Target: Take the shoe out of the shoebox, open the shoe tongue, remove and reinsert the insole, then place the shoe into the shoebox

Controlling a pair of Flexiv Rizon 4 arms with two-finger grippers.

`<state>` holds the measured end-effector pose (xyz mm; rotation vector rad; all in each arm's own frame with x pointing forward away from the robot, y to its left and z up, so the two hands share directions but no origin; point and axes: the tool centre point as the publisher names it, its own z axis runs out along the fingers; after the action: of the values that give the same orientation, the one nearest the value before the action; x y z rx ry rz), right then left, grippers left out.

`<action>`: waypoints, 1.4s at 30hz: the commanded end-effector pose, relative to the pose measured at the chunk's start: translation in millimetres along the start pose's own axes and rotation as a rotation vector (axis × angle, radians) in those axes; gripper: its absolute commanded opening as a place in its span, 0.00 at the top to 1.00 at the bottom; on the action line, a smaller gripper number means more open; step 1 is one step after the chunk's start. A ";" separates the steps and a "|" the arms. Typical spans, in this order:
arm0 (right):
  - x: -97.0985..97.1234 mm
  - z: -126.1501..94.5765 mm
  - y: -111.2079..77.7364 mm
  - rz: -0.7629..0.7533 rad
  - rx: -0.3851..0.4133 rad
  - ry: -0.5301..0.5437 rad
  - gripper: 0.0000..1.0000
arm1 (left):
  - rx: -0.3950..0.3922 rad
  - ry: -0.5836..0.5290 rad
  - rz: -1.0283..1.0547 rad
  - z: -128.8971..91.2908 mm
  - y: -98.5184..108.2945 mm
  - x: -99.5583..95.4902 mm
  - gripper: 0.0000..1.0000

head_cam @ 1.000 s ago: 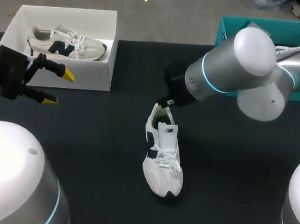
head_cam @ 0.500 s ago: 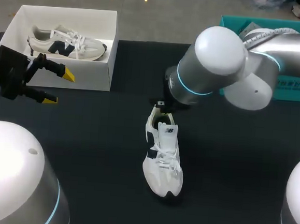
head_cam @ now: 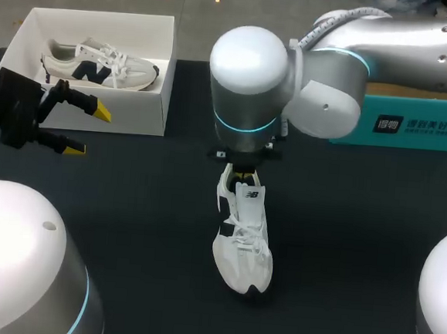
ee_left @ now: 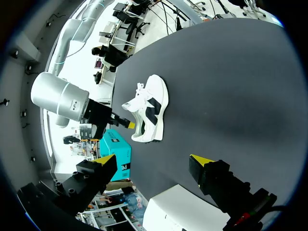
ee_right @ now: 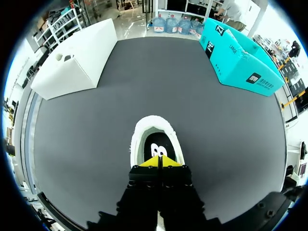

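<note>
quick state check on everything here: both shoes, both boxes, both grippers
left gripper, open, holding nothing
right gripper, shut, tips together at the shoe's opening
shoe on table, out of the box, upright on its sole, laced
white shoebox, open, no lid on it
second shoe, lying on its side inside the white shoebox
teal box, open

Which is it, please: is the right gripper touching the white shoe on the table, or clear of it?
Most likely clear of it. In the right wrist view the right gripper hangs shut over the shoe opening; no view shows contact.
</note>
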<state>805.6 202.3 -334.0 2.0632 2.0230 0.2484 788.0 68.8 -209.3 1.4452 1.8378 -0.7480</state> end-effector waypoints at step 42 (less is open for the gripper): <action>11.2 57.5 -0.7 -0.092 0.053 0.093 1.00 | -0.001 0.005 -0.001 0.0 -0.4 -0.7 0.00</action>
<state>818.4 209.0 -382.6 2.0114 2.1825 0.2897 788.0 68.8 -209.3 1.4452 1.8378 -0.7480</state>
